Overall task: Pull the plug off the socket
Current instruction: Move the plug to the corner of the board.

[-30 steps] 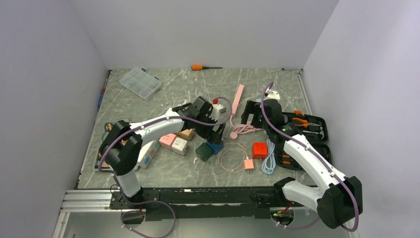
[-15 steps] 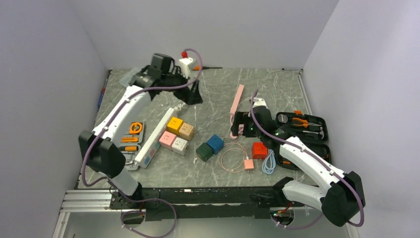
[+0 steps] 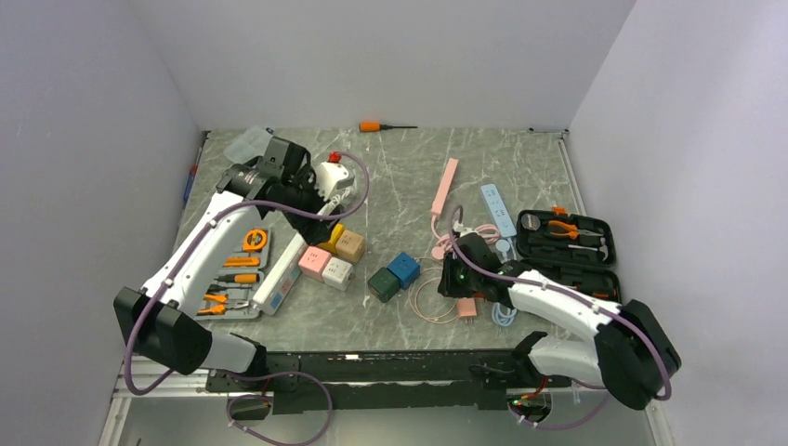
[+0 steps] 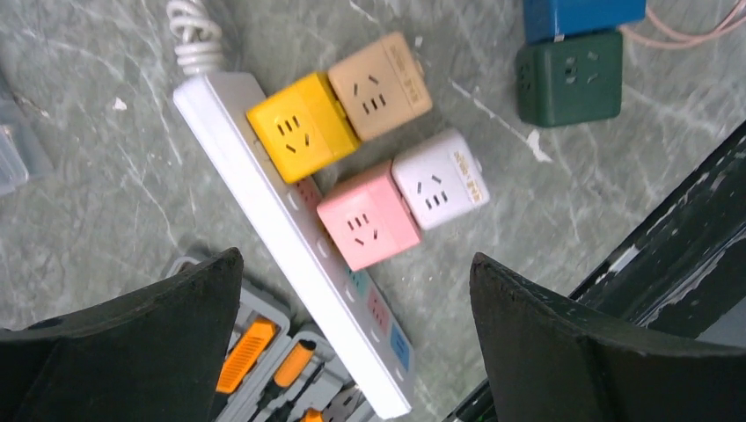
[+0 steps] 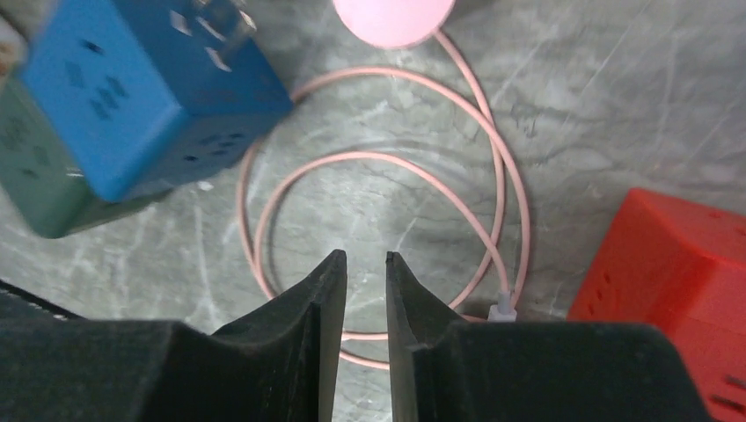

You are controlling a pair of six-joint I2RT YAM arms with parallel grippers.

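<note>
The socket [image 3: 277,271] is a long white power strip lying slantwise left of centre, with its coiled white cord at the far end. In the left wrist view the socket [image 4: 290,237] has a yellow cube [image 4: 299,127] and a pink cube [image 4: 368,215] sitting on its outlet side. I cannot tell whether either cube is plugged in. A tan cube [image 4: 380,85] and a white cube [image 4: 438,178] adjoin them. My left gripper [image 3: 311,200] [image 4: 354,259] hangs open high above the strip. My right gripper [image 3: 453,283] [image 5: 364,257] hovers over a pink cable coil [image 5: 493,176], narrowly open, with nothing in the slit.
Blue cube [image 5: 141,97], green cube [image 5: 44,193] and red cube [image 5: 677,264] surround the cable. An open black tool case [image 3: 567,242] is at the right, a grey tool tray [image 3: 232,274] at the left. A pink strip [image 3: 446,186] and an orange screwdriver [image 3: 376,125] lie further back.
The left arm swung from near the centre to above the strip, still open. The right arm drew in toward the near edge over the pink cable, and its jaws narrowed to a slit.
</note>
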